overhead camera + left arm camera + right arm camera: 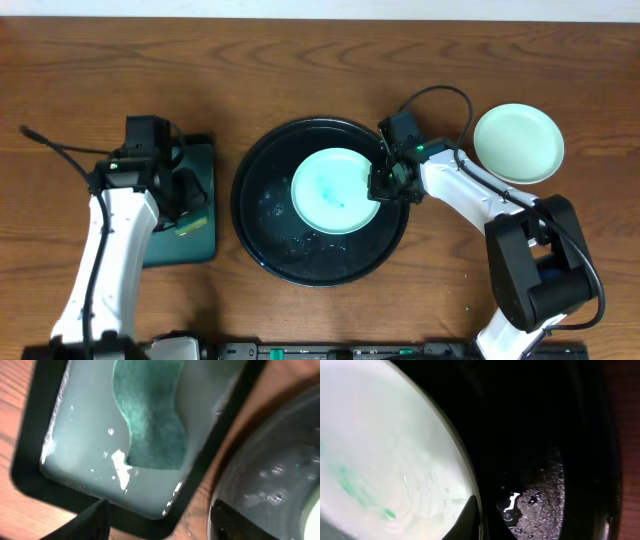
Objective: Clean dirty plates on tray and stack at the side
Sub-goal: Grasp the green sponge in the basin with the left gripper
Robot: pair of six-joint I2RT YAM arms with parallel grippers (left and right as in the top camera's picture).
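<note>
A pale mint plate (335, 190) with teal-green smears at its centre lies in the round black tray (262, 215). My right gripper (388, 182) is shut on the plate's right rim. In the right wrist view one dark finger (466, 519) lies on top of the plate (385, 445), right at its edge, with the wet tray floor (545, 475) beside it. A second mint plate (518, 143), with no smears, sits on the table to the right of the tray. My left gripper (188, 200) hangs open over the small rectangular tray, with nothing between its fingers (87, 521).
The small dark rectangular tray (205, 245) sits at the left; its teal inside holds cloudy water and a green sponge (150, 415). The black tray's rim (235, 485) lies close to its right. Cables trail from both arms over the wooden table.
</note>
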